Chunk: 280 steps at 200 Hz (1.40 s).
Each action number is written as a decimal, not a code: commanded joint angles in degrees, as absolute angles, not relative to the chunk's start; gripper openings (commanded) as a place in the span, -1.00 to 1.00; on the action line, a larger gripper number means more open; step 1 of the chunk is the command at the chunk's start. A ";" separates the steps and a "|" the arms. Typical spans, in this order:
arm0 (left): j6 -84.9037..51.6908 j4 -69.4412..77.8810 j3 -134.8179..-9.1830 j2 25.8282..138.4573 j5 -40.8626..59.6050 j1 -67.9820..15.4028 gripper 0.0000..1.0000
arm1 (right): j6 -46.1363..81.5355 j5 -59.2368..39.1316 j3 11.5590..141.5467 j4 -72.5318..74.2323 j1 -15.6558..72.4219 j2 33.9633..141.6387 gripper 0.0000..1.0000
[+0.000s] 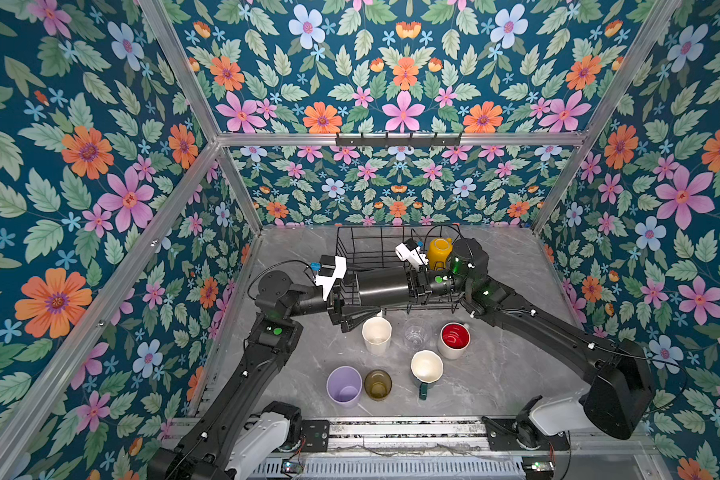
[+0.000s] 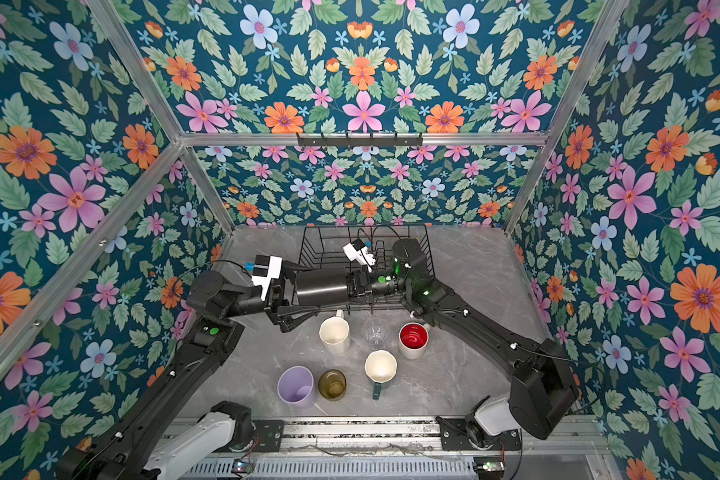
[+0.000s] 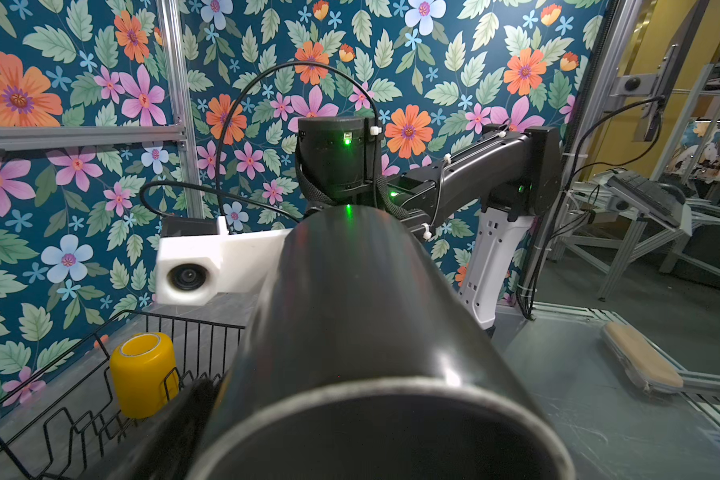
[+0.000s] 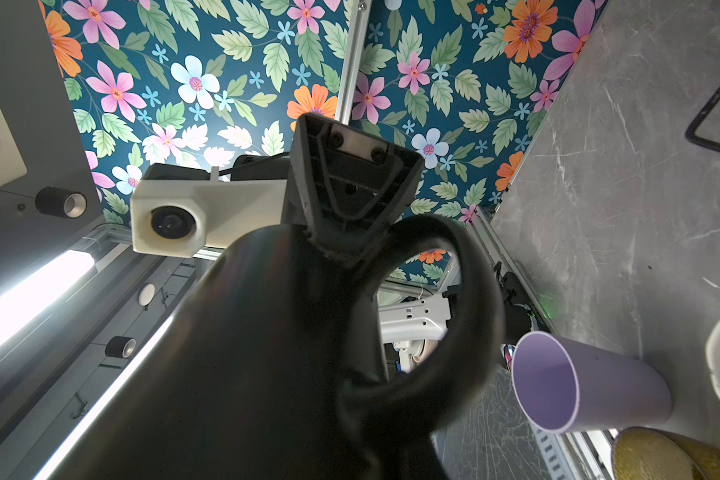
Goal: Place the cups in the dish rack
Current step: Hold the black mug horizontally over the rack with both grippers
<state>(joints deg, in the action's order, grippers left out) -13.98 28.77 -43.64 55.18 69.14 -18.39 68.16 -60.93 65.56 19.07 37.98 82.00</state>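
A black mug (image 1: pixel 383 286) (image 3: pixel 371 311) hangs on its side over the front edge of the black wire dish rack (image 1: pixel 350 245). My right gripper (image 1: pixel 417 284) is shut on its handle (image 4: pixel 466 316). My left gripper (image 1: pixel 364 301) stands open, its fingers (image 4: pixel 350 178) either side of the mug's mouth end. A yellow mug (image 1: pixel 439 251) (image 3: pixel 144 374) lies in the rack's right end. In front of the rack stand a tall white mug (image 1: pixel 377 334), a clear glass (image 1: pixel 415 332), a red-inside mug (image 1: pixel 454 338), a green-handled mug (image 1: pixel 427 368), a lilac tumbler (image 1: pixel 344 384) and an olive glass (image 1: pixel 378 384).
Both forearms cross above the rack's front wall, and the right wrist (image 1: pixel 468 255) hangs over its right end. A black hook rail (image 1: pixel 398 139) sits on the back wall. Flowered walls close in the grey table (image 1: pixel 512 374) on three sides.
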 commanded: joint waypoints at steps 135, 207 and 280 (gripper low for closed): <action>-15.90 26.63 -43.49 56.82 68.30 -18.18 0.62 | 66.40 -66.94 68.99 30.41 42.06 85.77 -1.00; -16.10 26.76 -43.63 57.04 67.86 -18.13 0.10 | 66.71 -66.54 68.65 30.56 42.08 85.87 -1.00; -16.40 28.21 -43.27 55.91 64.33 -18.18 -1.00 | 67.15 -66.22 68.69 29.71 42.06 86.74 -1.00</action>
<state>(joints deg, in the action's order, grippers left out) -13.80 31.18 -43.48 55.88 70.35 -18.06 70.63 -59.64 67.96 19.88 40.88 86.72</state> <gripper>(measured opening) 0.817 0.101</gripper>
